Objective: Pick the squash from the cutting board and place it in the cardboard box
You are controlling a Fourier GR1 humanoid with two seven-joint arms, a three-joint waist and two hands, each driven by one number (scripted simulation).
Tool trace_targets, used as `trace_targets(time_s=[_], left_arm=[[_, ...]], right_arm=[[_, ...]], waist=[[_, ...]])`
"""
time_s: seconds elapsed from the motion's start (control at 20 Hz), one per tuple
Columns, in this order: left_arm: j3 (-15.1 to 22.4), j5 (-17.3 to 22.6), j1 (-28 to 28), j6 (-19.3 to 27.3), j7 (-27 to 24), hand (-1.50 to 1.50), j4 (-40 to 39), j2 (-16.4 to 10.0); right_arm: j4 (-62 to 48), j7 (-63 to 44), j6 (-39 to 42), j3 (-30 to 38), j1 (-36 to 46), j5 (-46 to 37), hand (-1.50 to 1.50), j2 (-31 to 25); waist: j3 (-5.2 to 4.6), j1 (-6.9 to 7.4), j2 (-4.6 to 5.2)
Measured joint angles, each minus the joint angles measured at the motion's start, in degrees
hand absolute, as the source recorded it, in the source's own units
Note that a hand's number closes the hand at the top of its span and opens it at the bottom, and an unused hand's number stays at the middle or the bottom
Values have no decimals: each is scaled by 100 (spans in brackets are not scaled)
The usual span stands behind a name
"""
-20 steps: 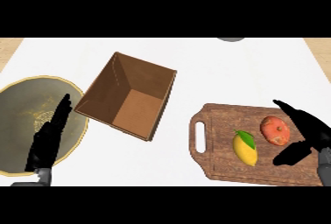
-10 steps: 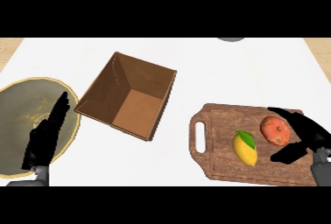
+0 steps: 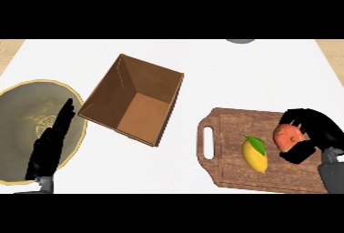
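So far nothing lies in the cardboard box [image 3: 144, 116], left of the frame's centre. The reddish round squash [image 3: 289, 135], as I take it, sits on the cutting board [image 3: 232, 132] at lower right, beside a yellow fruit [image 3: 255, 154]. The right hand [image 3: 321, 129] curls its fingers and thumb round it; lifting and carrying are left to do. The left hand [image 3: 52, 144] rests open at lower left

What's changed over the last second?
The right hand has curled its fingers down round the red item on the board. The left hand, plate, box and yellow item stayed put.
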State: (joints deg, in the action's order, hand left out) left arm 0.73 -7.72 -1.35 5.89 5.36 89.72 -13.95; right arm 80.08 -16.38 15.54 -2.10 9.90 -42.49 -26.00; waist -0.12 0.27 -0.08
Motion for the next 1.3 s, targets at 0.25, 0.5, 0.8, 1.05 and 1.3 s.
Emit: trace_targets(time_s=[0.25,0.5,0.8,1.05,1.3], left_arm=[[82,-55,178,-37,61,0,11,25],[123,-133,197,5,54,0,-26,89],[38,-122,87,-44,47,0,24,112],[-151,-21,108,-156,74,0,-34,33],[-120,-91,110,-84,85,0,-58,109]], right_arm=[[-312,944,5,-706,786,-489,150,-152],[-1056,2047,-235,-1119,1708,-829,150,-130],[-1885,2781,-767,-950,2479,-1075,150,46],[-1606,3184,-428,-557,2722,-567,150,85],[-1141,3534,188,-66,2991,518,150,416]], waist=[[13,200,51],[18,220,61],[16,101,32],[14,22,10],[12,-35,-16]])
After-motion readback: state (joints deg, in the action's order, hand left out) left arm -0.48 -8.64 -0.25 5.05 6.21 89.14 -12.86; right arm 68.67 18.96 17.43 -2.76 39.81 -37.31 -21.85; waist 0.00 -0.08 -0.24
